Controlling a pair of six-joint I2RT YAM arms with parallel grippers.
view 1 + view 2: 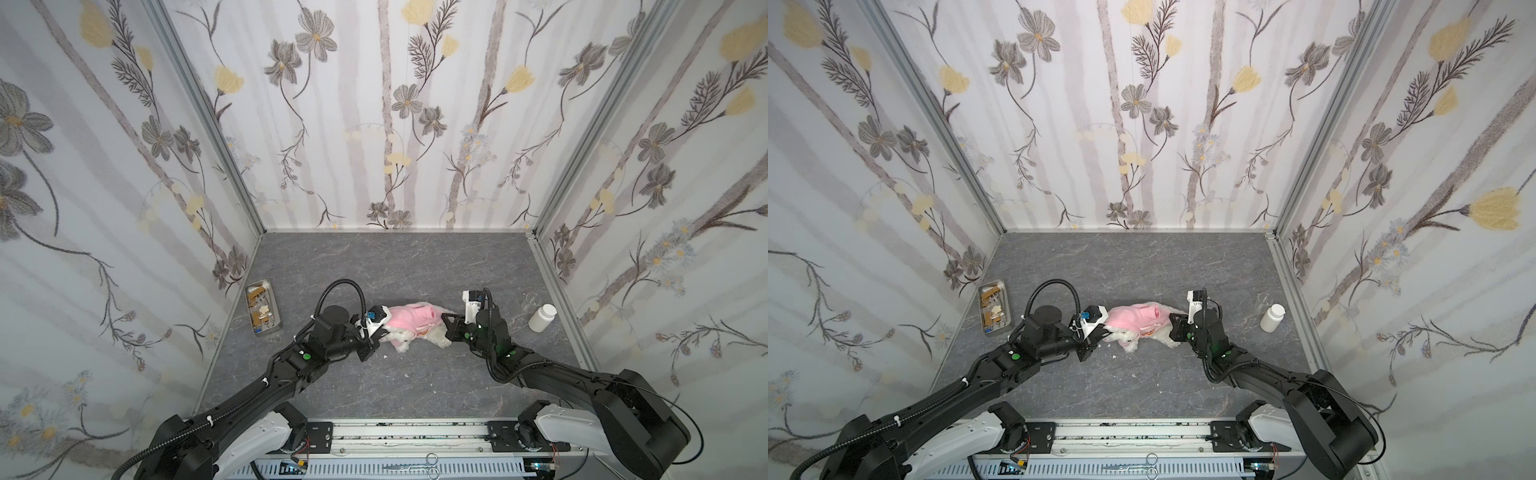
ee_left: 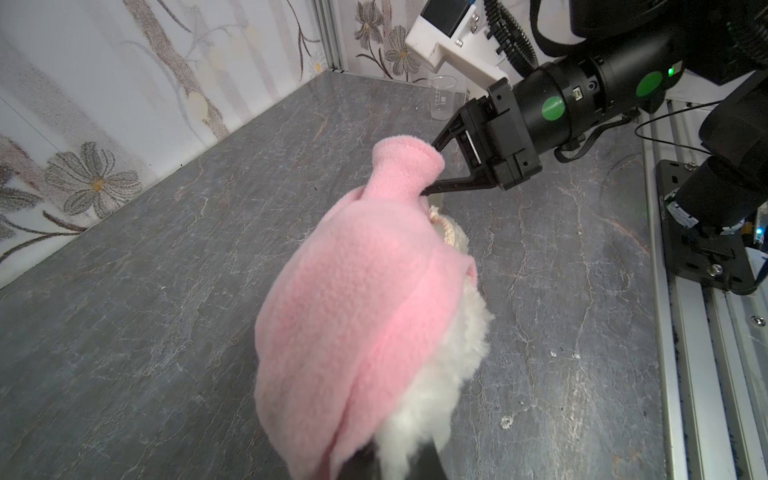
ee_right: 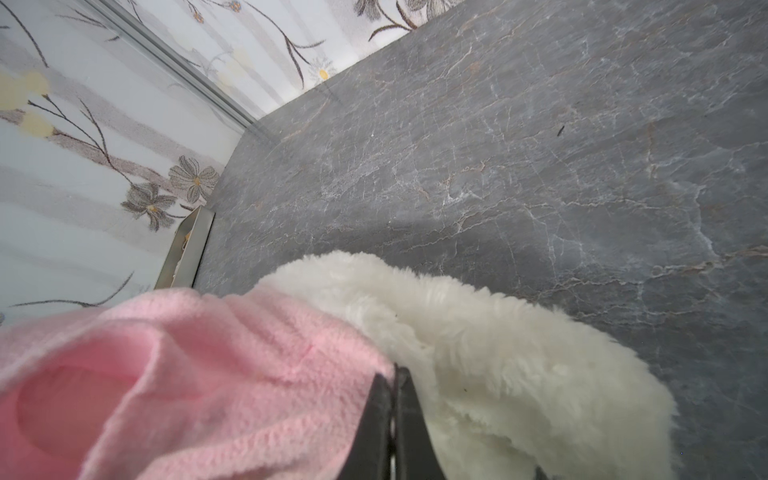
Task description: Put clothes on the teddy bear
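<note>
Scissors (image 1: 415, 467) lie on the front rail. Beyond them, the teddy bear (image 1: 434, 337) lies in the middle of the surface (image 1: 395, 266). A pink hoodie (image 1: 409, 318) covers its far side, and white fur is exposed along the near edge. The left gripper (image 2: 395, 457) has its fingers clamped narrow on white fur at the bear's left end. The right gripper (image 3: 394, 386) has its fingers pressed together on the hoodie hem at the right end. Slightly farther back are a metal tray (image 1: 270, 331) by the left wall, and a white bottle (image 1: 542, 318) and a clear beaker (image 2: 442, 97) at the right.
</note>
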